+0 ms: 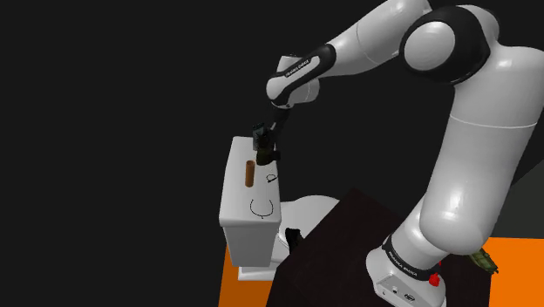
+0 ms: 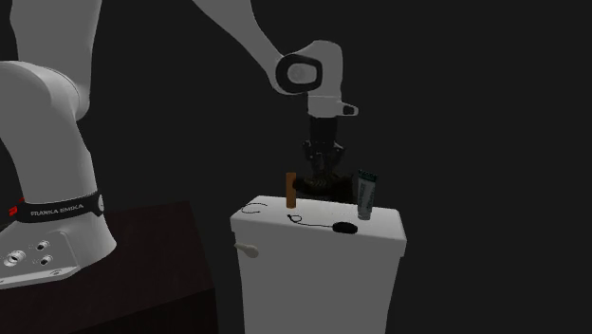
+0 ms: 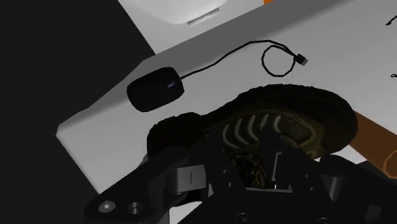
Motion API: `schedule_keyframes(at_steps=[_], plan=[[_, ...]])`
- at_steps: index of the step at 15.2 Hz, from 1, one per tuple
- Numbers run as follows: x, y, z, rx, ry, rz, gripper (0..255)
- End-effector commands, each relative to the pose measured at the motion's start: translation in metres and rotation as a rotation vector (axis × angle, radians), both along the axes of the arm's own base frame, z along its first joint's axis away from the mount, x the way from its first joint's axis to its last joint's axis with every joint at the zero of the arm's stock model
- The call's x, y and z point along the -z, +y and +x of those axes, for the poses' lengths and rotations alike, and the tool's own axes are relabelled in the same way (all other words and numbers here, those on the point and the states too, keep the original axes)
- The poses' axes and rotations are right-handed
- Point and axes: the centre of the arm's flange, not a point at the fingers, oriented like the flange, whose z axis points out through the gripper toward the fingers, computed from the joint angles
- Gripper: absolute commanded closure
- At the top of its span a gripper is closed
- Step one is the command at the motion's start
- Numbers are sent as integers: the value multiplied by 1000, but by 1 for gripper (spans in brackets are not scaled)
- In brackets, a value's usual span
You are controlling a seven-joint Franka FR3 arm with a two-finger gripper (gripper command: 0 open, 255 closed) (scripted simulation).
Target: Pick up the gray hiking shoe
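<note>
The hiking shoe is dark grey-olive with pale stripes on its side. It is held just above the white toilet tank lid, toward the lid's far edge. My black gripper points straight down onto the shoe. In the wrist view its fingers stand apart, with the shoe's opening and laces between them, and they clamp the shoe. In the shoulder view the gripper hangs over the shoe at the lid's far end.
A black mouse with a looped cable lies on the lid beside the shoe. A brown upright stick and a grey-green tube flank the shoe. The dark stand and an orange floor lie below.
</note>
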Motion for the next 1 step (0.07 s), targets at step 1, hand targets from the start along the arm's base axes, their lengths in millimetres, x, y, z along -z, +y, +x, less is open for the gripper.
schedule_keyframes(at_steps=[1], plan=[[-3, 0, 0, 0, 0, 0, 255]])
